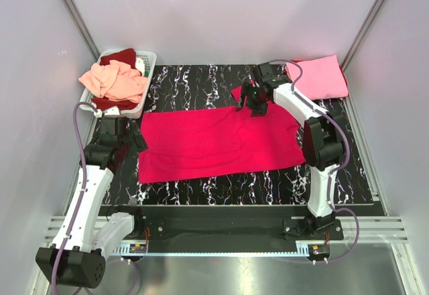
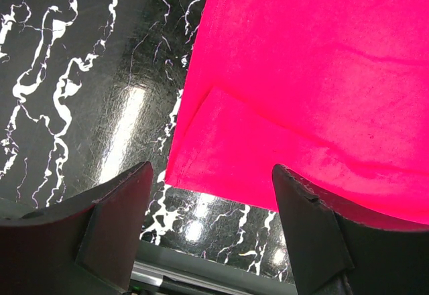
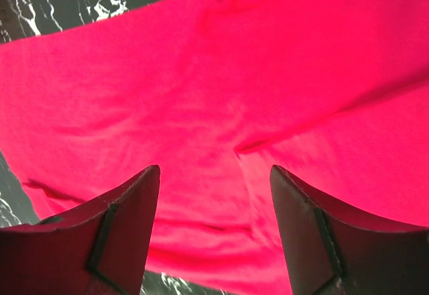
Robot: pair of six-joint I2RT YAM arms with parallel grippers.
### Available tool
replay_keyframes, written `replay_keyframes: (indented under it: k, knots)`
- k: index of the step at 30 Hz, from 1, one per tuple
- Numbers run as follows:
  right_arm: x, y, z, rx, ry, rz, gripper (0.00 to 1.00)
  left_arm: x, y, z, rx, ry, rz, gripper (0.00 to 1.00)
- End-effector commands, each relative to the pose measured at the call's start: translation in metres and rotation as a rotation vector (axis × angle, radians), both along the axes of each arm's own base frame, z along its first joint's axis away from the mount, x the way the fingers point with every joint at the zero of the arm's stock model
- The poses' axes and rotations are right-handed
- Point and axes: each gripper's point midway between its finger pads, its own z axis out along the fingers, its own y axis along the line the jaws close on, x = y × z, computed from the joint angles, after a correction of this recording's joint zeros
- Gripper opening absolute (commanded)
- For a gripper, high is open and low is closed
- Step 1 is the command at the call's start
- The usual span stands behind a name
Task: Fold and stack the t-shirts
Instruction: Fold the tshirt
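Note:
The crimson-red t-shirt (image 1: 214, 142) lies spread flat on the black marbled table (image 1: 201, 84); it fills the right wrist view (image 3: 214, 94) and the right of the left wrist view (image 2: 315, 74). My right gripper (image 1: 257, 109) is open and empty just above the shirt's far edge, near a sleeve. My left gripper (image 1: 136, 138) is open and empty beside the shirt's left edge, over the table. A folded light pink t-shirt (image 1: 323, 76) lies at the far right. A peach t-shirt (image 1: 115, 80) and a dark maroon t-shirt (image 1: 119, 57) are heaped in the basket.
A white slotted basket (image 1: 146, 84) stands at the far left corner of the table. Grey walls close in the sides and back. A metal rail (image 1: 221, 231) runs along the near edge by the arm bases.

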Motion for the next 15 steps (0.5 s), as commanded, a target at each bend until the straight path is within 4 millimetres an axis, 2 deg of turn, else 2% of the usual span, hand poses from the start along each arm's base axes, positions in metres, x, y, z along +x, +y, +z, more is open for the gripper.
replay_keyframes:
  k: [1, 2, 3, 4, 5, 6, 7, 8, 9, 10, 11, 12, 13, 14, 15]
  knots:
    - [-0.010, -0.032, 0.052, -0.075, -0.096, -0.014, 0.74, 0.007, 0.003, 0.002, 0.014, -0.015, 0.010, 0.76]
    - [-0.026, -0.040, 0.041, -0.094, -0.052, -0.021, 0.74, 0.007, 0.004, 0.001, 0.016, -0.011, 0.013, 0.76]
    - [-0.036, -0.044, 0.056, -0.082, -0.078, -0.038, 0.74, 0.006, 0.003, 0.002, 0.017, -0.009, 0.017, 0.76]
    - [-0.047, -0.047, 0.054, -0.083, -0.069, -0.044, 0.74, 0.005, 0.003, 0.003, 0.015, -0.012, 0.022, 0.76]
    - [-0.069, -0.058, 0.035, -0.109, -0.018, -0.057, 0.74, 0.003, 0.003, 0.003, 0.019, -0.012, 0.028, 0.75]
    - [-0.081, -0.066, 0.049, -0.107, -0.047, -0.090, 0.74, 0.002, -0.001, 0.004, 0.021, -0.017, 0.021, 0.75]
    - [-0.090, -0.077, 0.046, -0.134, -0.048, -0.118, 0.75, 0.001, -0.003, 0.005, 0.010, -0.019, 0.044, 0.75]
    - [-0.113, -0.094, 0.024, -0.183, 0.001, -0.147, 0.76, -0.005, -0.002, 0.003, 0.019, 0.005, 0.069, 0.75]
    - [-0.120, -0.114, 0.035, -0.178, -0.029, -0.216, 0.77, -0.007, -0.009, -0.001, 0.000, 0.023, 0.057, 0.75]
    - [-0.128, -0.126, 0.032, -0.171, -0.023, -0.252, 0.77, -0.009, -0.017, -0.008, -0.035, 0.043, 0.061, 0.75]
    - [-0.146, -0.144, 0.014, -0.171, 0.023, -0.298, 0.76, -0.014, -0.028, -0.016, -0.051, 0.072, 0.038, 0.74]
    - [-0.150, -0.166, 0.024, -0.125, -0.006, -0.384, 0.75, -0.015, -0.033, -0.022, -0.069, 0.088, 0.055, 0.74]
    - [-0.165, -0.175, 0.011, -0.107, 0.025, -0.412, 0.72, -0.017, -0.037, -0.025, -0.069, 0.096, 0.056, 0.74]
    - [-0.171, -0.182, 0.018, -0.094, -0.003, -0.439, 0.72, -0.021, -0.044, -0.032, -0.076, 0.113, 0.039, 0.74]
    - [-0.177, -0.190, 0.016, -0.102, 0.001, -0.466, 0.71, -0.022, -0.049, -0.036, -0.102, 0.116, 0.054, 0.74]
